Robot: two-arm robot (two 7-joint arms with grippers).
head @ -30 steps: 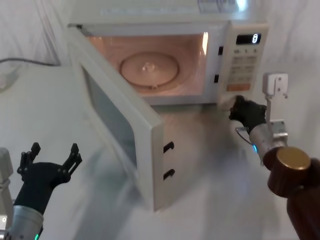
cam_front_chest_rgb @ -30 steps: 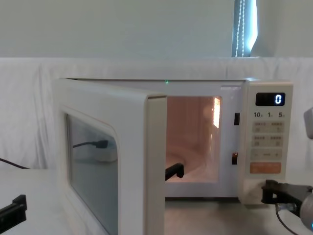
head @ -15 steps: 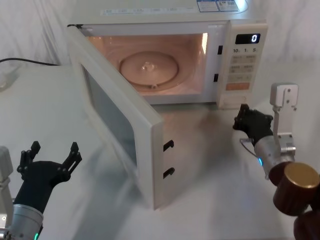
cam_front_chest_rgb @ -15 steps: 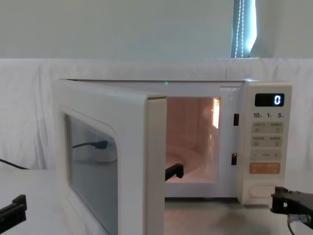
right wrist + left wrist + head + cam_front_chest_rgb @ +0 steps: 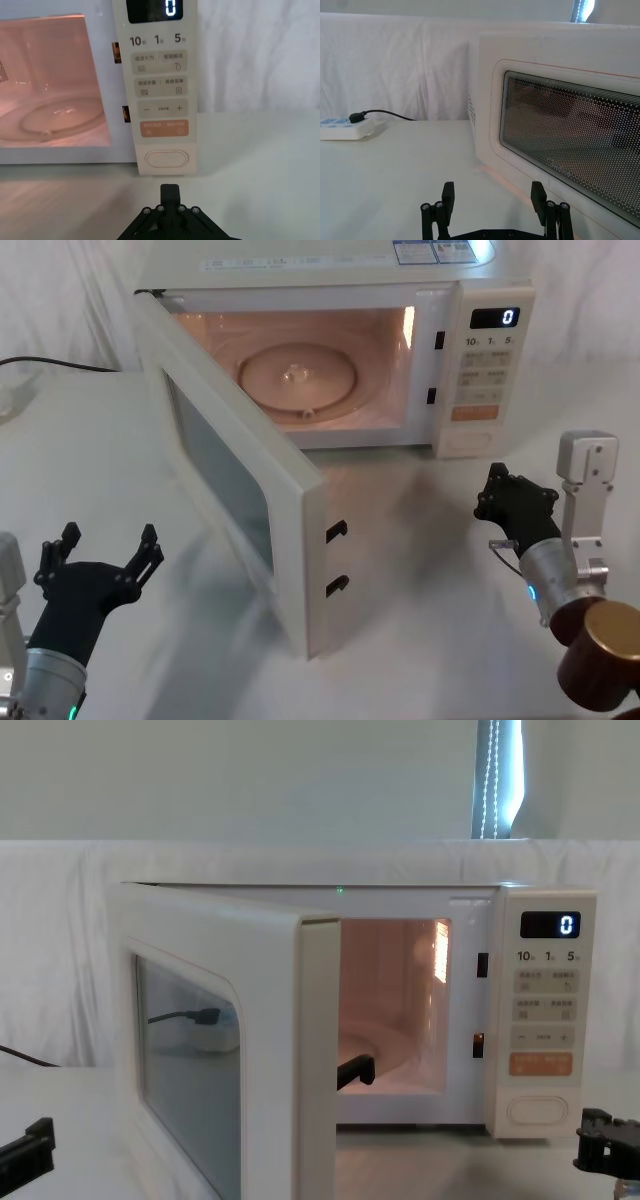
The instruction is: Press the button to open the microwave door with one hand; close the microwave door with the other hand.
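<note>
One large cream oblong push button at panel bottom of one cream boxy microwave, 12 o'clock on white desk. Cream windowed door swung wide open. Right black gripper, jaws clenched, near button, apart. Left black gripper, jaws released, 7 o'clock. One white power strip at 10.

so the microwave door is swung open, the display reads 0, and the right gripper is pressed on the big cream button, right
Not quite. The microwave door is open and the display reads 0, but the right gripper sits back from the button, apart from it, as the right wrist view shows.
</note>
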